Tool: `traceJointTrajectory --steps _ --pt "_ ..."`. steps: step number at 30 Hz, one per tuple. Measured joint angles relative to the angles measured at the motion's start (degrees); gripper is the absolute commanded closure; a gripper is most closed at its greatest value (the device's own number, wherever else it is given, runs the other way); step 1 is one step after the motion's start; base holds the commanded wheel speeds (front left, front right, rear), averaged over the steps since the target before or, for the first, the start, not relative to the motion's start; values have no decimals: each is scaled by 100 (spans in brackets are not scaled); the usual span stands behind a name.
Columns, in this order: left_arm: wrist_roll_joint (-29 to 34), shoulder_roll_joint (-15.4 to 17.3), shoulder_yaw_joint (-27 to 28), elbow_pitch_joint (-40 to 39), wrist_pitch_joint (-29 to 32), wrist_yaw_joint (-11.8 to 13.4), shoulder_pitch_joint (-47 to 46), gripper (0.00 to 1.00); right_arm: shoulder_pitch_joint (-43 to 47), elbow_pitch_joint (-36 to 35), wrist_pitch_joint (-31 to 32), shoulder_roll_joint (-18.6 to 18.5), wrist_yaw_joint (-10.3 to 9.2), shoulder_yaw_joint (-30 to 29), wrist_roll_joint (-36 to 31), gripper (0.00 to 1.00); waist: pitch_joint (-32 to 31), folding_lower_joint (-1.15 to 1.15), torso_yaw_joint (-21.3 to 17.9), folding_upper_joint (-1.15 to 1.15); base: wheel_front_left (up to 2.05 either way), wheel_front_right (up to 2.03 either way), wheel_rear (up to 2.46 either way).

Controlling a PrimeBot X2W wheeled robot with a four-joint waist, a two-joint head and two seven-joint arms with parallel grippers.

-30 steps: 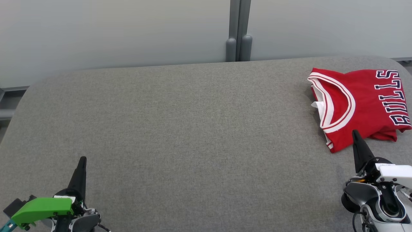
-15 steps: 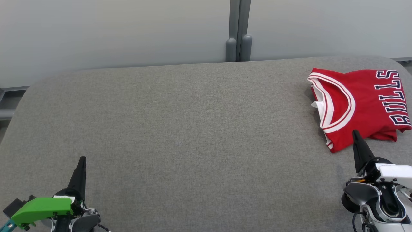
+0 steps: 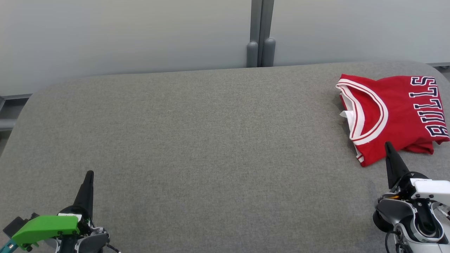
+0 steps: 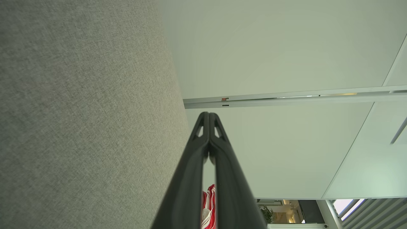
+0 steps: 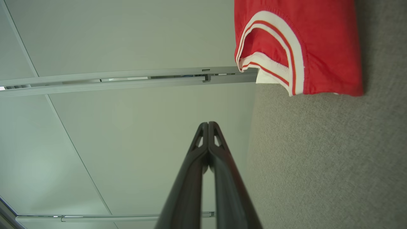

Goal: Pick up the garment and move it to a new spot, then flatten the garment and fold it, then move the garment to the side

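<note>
The garment (image 3: 397, 112) is a red jersey with white trim and dark "BULLS" lettering, lying folded at the far right of the grey table (image 3: 211, 140). Its trimmed edge (image 5: 295, 47) shows at the top of the right wrist view, and a red and white sliver (image 4: 208, 206) peeks between the fingers in the left wrist view. My right gripper (image 3: 387, 144) is shut with nothing in it, its tips just short of the jersey's near edge. At the lower left my left gripper (image 3: 90, 173) is shut and holds nothing, far from the jersey.
A pale wall with a grey vertical post (image 3: 260, 33) runs behind the table. The table's rounded far corners and back edge lie close to the wall. The jersey sits near the table's right edge.
</note>
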Motion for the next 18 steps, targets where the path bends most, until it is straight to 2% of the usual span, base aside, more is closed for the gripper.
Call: traceJointTrajectory --steps 18 --pt "1 -5 12 2 19 0 -2 100 -1 0 31 4 0 -14 -1 100 0 0 0 0 0 0 0"
